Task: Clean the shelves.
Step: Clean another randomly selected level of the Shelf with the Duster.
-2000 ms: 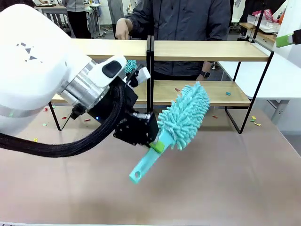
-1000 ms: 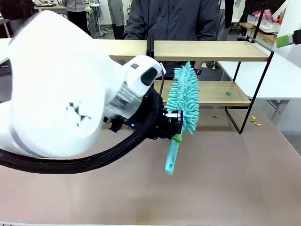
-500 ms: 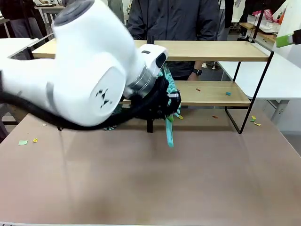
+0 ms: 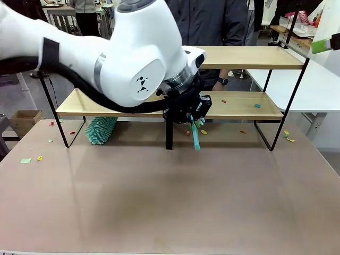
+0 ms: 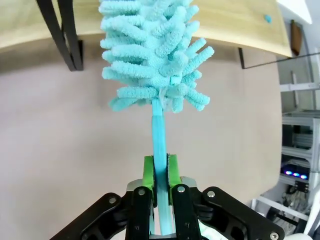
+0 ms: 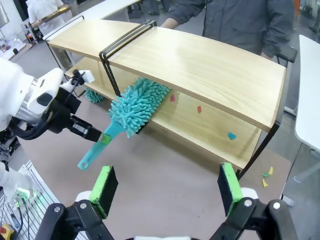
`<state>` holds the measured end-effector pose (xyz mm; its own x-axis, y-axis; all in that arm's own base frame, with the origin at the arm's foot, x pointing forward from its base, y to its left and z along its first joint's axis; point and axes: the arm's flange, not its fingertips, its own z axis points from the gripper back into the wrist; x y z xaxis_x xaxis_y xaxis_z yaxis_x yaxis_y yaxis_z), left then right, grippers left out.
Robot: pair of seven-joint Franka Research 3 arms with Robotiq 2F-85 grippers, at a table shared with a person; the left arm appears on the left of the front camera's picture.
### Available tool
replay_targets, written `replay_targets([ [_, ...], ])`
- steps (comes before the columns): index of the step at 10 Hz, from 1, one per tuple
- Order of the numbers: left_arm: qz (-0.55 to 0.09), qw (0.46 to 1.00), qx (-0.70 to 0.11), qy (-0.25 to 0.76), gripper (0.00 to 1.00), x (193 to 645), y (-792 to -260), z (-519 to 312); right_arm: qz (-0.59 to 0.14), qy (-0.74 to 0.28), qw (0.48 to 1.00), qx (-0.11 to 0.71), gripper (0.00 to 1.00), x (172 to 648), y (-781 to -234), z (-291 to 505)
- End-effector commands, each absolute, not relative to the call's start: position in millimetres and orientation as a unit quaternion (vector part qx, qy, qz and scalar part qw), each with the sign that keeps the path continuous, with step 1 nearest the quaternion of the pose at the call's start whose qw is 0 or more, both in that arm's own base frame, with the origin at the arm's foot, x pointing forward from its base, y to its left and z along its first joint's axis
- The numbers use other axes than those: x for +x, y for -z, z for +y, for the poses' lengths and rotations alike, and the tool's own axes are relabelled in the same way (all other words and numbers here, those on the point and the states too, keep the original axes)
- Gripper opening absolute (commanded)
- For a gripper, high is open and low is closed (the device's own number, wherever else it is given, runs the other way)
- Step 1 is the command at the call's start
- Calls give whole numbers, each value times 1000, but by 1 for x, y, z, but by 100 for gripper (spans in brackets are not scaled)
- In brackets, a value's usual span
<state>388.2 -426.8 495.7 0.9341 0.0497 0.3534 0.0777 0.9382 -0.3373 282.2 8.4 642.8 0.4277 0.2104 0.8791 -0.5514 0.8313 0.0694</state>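
Observation:
The shelves (image 4: 249, 56) run nearly table-wide, with light-wood boards on black frames; from the right wrist view I look down on their top board (image 6: 200, 62). My left gripper (image 4: 189, 112) is shut on the handle of a fluffy teal duster (image 5: 150, 55), its green pads (image 5: 148, 172) clamped on the stem. The duster head (image 6: 140, 104) reaches in over the lower board beside the black middle post. The handle end (image 4: 195, 139) hangs toward the table. My right gripper (image 6: 166, 192) hovers open, high at the right, empty.
Coloured paper scraps lie on the lower board (image 4: 257, 105) and on the table (image 4: 287, 135). A second teal fluffy head (image 4: 101, 130) lies under the lower board at the left. A person in a dark jacket (image 4: 212, 21) stands behind the shelves. A white table (image 4: 319, 85) adjoins at the right.
My left arm has swung toward the shelves, turning the duster from upright in front of the shelves to head-first over the lower board. Some scraps have shifted.

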Motion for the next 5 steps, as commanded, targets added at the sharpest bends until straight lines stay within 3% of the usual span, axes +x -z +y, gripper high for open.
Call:
replay_targets([
  [1, -174, 972, -156, 5, 12, 401, -503, -466, -482, -233, 826, 177, 100, 282, -641, 7],
  [5, -134, 974, -166, 82, 12, 410, -493, -507, -482, -233, 826, 177, 100, 282, -641, 7],
])
